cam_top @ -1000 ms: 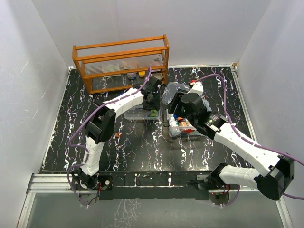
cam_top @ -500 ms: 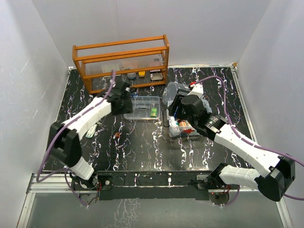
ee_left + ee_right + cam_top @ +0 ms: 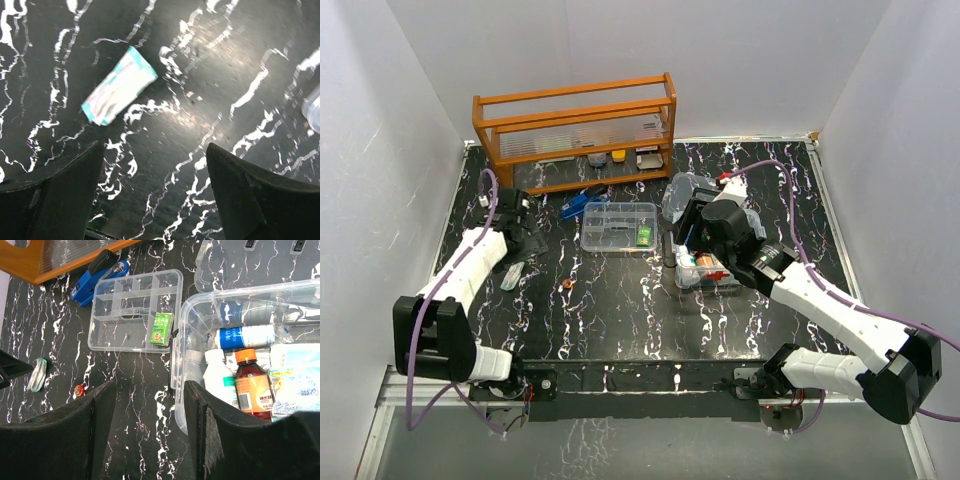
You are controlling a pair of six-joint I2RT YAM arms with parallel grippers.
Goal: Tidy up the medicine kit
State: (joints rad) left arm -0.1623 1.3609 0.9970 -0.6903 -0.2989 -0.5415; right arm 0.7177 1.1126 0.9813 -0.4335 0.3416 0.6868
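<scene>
The medicine kit's clear box (image 3: 712, 270) (image 3: 176, 365) stands right of centre with bottles and tubes inside. Its lid (image 3: 680, 195) (image 3: 235, 262) lies behind it. The divided tray (image 3: 618, 226) (image 3: 132, 310) sits to its left and holds a small green box (image 3: 644, 236) (image 3: 161, 328). My left gripper (image 3: 525, 242) (image 3: 155, 147) hovers open and empty over the left of the table. A teal-and-white sachet (image 3: 512, 276) (image 3: 119, 86) lies just ahead of it. My right gripper (image 3: 688, 222) (image 3: 150, 385) hangs open above the box's left wall, holding nothing.
The orange wooden rack (image 3: 575, 130) (image 3: 65, 255) stands at the back. A blue item (image 3: 578, 203) (image 3: 97, 275) lies between the rack and the tray. A small red cap (image 3: 568, 288) (image 3: 78, 389) rests on the table in front of the tray.
My left arm has swung from over the tray to the left side of the table, and its jaws have opened wider. The right arm has not moved.
</scene>
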